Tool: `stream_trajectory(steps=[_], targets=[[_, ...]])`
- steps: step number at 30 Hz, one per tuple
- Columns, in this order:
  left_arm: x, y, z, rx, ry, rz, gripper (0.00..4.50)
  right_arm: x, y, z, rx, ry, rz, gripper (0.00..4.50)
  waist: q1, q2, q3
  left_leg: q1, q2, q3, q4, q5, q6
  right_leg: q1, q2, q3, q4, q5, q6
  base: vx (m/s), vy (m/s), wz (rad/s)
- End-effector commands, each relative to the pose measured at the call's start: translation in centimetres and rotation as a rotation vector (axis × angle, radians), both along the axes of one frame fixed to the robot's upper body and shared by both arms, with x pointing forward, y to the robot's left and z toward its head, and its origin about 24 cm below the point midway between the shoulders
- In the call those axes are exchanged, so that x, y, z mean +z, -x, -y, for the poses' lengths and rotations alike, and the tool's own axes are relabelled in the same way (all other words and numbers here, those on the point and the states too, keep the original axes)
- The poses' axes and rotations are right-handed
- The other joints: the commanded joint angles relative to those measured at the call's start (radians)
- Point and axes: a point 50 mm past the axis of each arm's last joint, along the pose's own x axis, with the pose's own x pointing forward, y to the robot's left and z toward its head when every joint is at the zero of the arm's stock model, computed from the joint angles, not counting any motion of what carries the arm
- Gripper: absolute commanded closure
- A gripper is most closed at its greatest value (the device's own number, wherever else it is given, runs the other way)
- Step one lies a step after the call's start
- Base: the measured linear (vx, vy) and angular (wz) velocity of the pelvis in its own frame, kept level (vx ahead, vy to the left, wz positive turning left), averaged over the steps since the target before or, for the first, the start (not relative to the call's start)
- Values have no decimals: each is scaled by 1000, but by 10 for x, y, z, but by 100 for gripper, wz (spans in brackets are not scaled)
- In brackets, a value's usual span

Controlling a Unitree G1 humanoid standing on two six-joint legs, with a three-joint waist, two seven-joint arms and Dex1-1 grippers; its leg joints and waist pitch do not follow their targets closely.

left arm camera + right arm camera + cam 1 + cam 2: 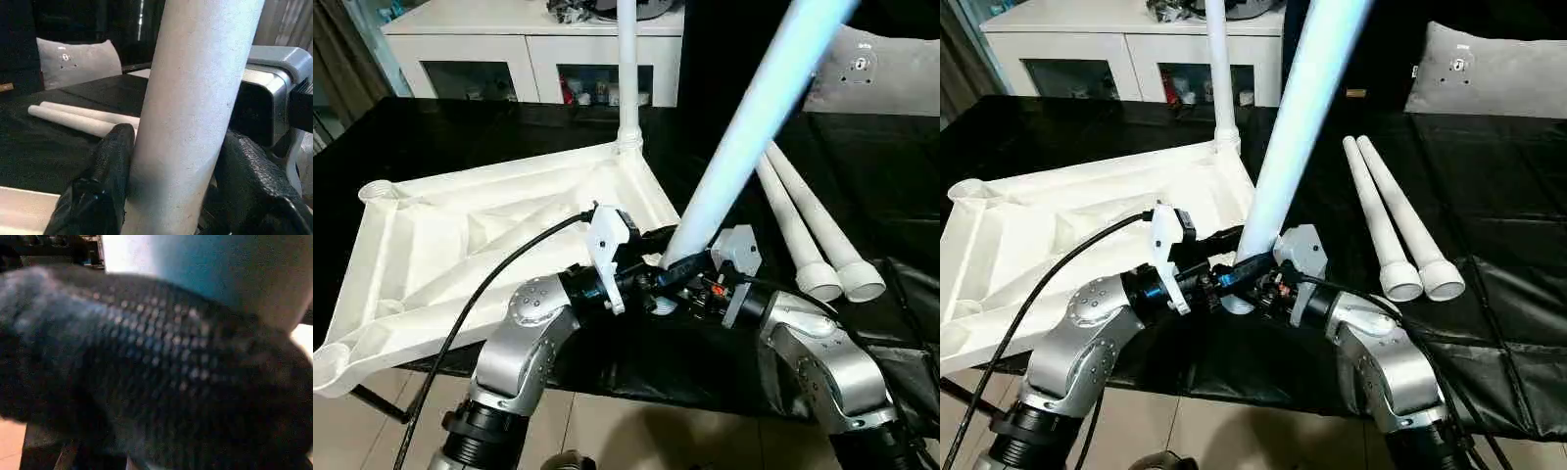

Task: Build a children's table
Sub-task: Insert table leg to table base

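- Your table top [499, 235] lay underside up on the black worktop [862, 176], ribs showing, overhanging the near edge.
- One leg [627, 69] stood upright in the far corner socket.
- Your left gripper [171, 166] had its fingers [110, 161] closed on a second leg [744, 127], held near the thick end; that leg leaned up and away to the right.
- Your right gripper [1268, 279] met the same leg's base; whether its fingers gripped, I could not tell.
- Two spare legs [1396, 220] lay side by side on the worktop, touching, to your right.
- A grey cushion [1489, 73] sat behind them.
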Motion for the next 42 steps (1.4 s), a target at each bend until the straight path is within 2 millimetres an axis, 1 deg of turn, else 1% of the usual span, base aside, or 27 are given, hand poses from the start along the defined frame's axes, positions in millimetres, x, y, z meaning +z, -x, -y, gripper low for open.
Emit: stream_trajectory(steps=[1, 3, 4, 6, 10, 11, 13, 14, 16, 19, 23, 24, 26, 27, 28, 29, 31, 33, 34, 36, 37, 39, 40, 42], targets=[[3, 0, 2, -8, 16, 8, 228, 6, -1, -3, 9, 1, 28, 261, -4, -21, -70, 12, 45, -20, -69, -251, 36, 40, -71, 40, -95, -375, -127, 0, 0, 0], [3, 0, 2, -7, 19, 6, 235, 6, -1, -2, 8, 2, 28, 261, -4, -20, -70, 14, 46, -20, -70, -252, 35, 38, -71, 41, -95, -380, -127, 0, 0, 0], [2, -3, 1, 19, 11, -4, 235, 7, -2, -2, 5, 4, 26, 261, -4, -19, -70, 14, 46, -20, -69, -253, 34, 38, -70, 40, -95, -378, -127, 0, 0, 0], [2, -4, 1, 30, 7, -9, 239, 7, -2, -2, 5, 5, 26, 261, -4, -21, -71, 13, 46, -20, -69, -250, 35, 39, -71, 41, -95, -374, -127, 0, 0, 0], [3, -17, -2, 114, -23, -62, 242, 16, -7, -2, -27, -54, -1, 261, -4, -19, -72, 16, 44, -21, -68, -246, 32, 39, -69, 39, -93, -371, -130, 0, 0, 0], [3, -17, -2, 114, -23, -62, 242, 16, -7, -2, -27, -54, -1, 261, -5, -19, -71, 15, 44, -20, -68, -246, 32, 40, -69, 39, -93, -368, -132, 0, 0, 0], [8, -22, -4, 139, -18, -82, 244, 21, -9, -2, -32, -83, -15, 261, -3, -20, -72, 15, 43, -20, -67, -238, 32, 40, -70, 40, -92, -363, -135, 0, 0, 0], [11, -25, -4, 154, -18, -87, 244, 22, -9, -2, -32, -91, -20, 261, -4, -20, -73, 13, 43, -20, -66, -226, 32, 41, -69, 39, -89, -346, -140, 0, 0, 0], [14, -29, -5, 177, -34, -93, 244, 23, -11, -2, -41, -94, -35, 261, -2, -21, -75, 14, 42, -19, -64, -209, 36, 41, -68, 39, -88, -323, -146, 0, 0, 0], [15, -30, -5, 181, -45, -94, 244, 24, -12, -2, -46, -88, -49, 261, -2, -20, -75, 12, 42, -18, -63, -197, 38, 44, -69, 39, -88, -316, -145, 0, 0, 0], [17, -32, -5, 211, -35, -119, 244, 25, -15, 1, -74, -74, -73, 261, -2, -19, -75, 13, 42, -19, -63, -197, 34, 43, -68, 38, -87, -309, -151, 0, 0, 0], [18, -33, -5, 222, -32, -122, 247, 25, -15, 1, -79, -77, -85, 261, -1, -21, -74, 13, 42, -18, -64, -203, 32, 44, -69, 38, -88, -321, -149, 0, 0, 0], [19, -33, -4, 220, -32, -119, 251, 26, -15, 1, -77, -81, -90, 261, 0, -21, -74, 13, 41, -18, -64, -205, 31, 44, -69, 38, -90, -336, -141, 0, 0, 0], [20, -33, -4, 212, -33, -114, 252, 28, -15, 1, -70, -87, -95, 261, 0, -23, -74, 13, 41, -18, -64, -204, 31, 44, -69, 38, -91, -339, -138, 0, 0, 0], [21, -33, -3, 209, -33, -112, 252, 29, -15, 1, -66, -89, -97, 261, 1, -23, -75, 13, 41, -18, -63, -200, 32, 44, -70, 39, -91, -340, -134, 0, 0, 0], [21, -32, -3, 208, -34, -110, 253, 29, -15, 1, -62, -94, -104, 226, 1, -23, -75, 11, 41, -18, -63, -197, 32, 44, -70, 39, -91, -342, -132, 0, 0, 0], [21, -32, -3, 209, -31, -111, 254, 30, -15, 2, -59, -99, -110, 191, 0, -24, -75, 11, 41, -18, -63, -195, 31, 43, -69, 38, -91, -340, -130, 0, 0, 0], [22, -32, -3, 211, -26, -111, 254, 30, -16, 2, -60, -100, -113, 185, 0, -23, -75, 11, 41, -18, -62, -191, 32, 44, -69, 38, -90, -334, -132, 0, 0, 0], [22, -32, -3, 213, -24, -112, 255, 31, -16, 2, -60, -101, -114, 174, 0, -23, -76, 11, 41, -18, -62, -188, 33, 44, -70, 38, -89, -332, -133, 0, 0, 0], [22, -33, -3, 214, -22, -112, 257, 31, -16, 3, -60, -102, -116, 155, 1, -25, -76, 11, 41, -18, -61, -186, 32, 44, -70, 38, -89, -329, -134, 0, 0, 0], [22, -33, -4, 219, -19, -113, 257, 32, -16, 3, -61, -102, -117, 151, 1, -24, -76, 11, 41, -18, -61, -186, 33, 43, -69, 38, -88, -327, -134, 0, 0, 0], [23, -33, -4, 224, -12, -117, 257, 32, -16, 3, -59, -101, -121, 126, 1, -24, -75, 11, 40, -18, -62, -185, 31, 45, -69, 37, -88, -328, -130, 0, 0, 0], [23, -33, -4, 225, -13, -116, 257, 32, -16, 3, -60, -102, -121, 126, 0, -25, -75, 11, 40, -18, -62, -184, 32, 45, -69, 37, -89, -330, -129, 0, 0, 0], [23, -33, -4, 227, -12, -115, 257, 33, -16, 4, -59, -105, -126, 97, 1, -23, -75, 12, 40, -18, -61, -186, 32, 44, -69, 37, -90, -342, -125, 0, 0, 0]])
